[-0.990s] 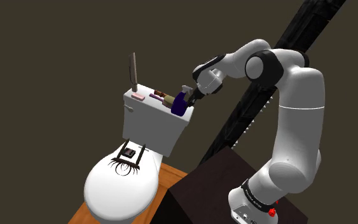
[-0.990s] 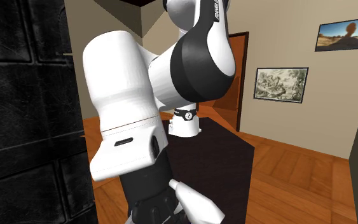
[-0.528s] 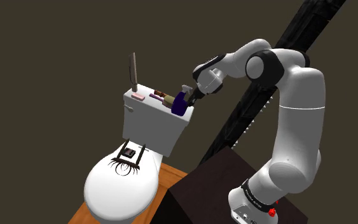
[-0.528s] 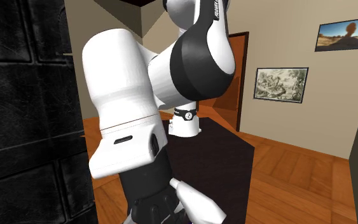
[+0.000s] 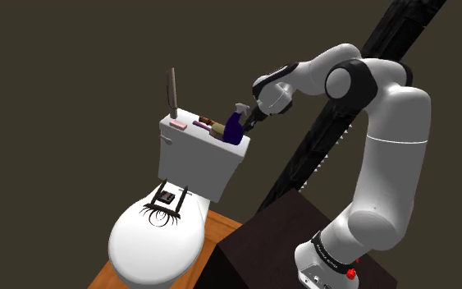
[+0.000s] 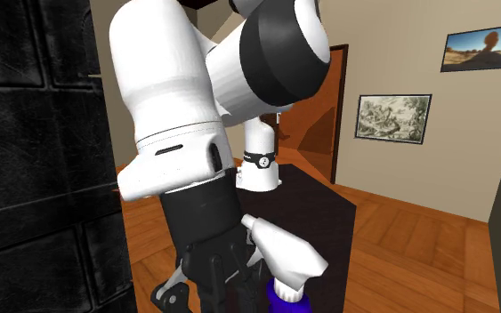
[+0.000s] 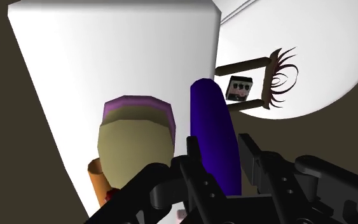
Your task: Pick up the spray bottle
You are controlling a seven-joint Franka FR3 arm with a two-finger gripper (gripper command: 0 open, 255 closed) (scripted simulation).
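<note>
Wrist view, purple spray bottle (image 7: pixel 214 137) pinched between the black jaws, white toilet tank (image 7: pixel 120 57) behind it.

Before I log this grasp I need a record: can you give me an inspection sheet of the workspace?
Surface: white toilet tank, small items on its lid.
Job's things: purple spray bottle, tilted.
Clutter: pink bar, olive bottle with purple cap, upright grey panel.
Grippers: the gripper is shut on the spray bottle.
Cables: nothing seen.
Surroundings: wooden floor, framed pictures on the wall.
</note>
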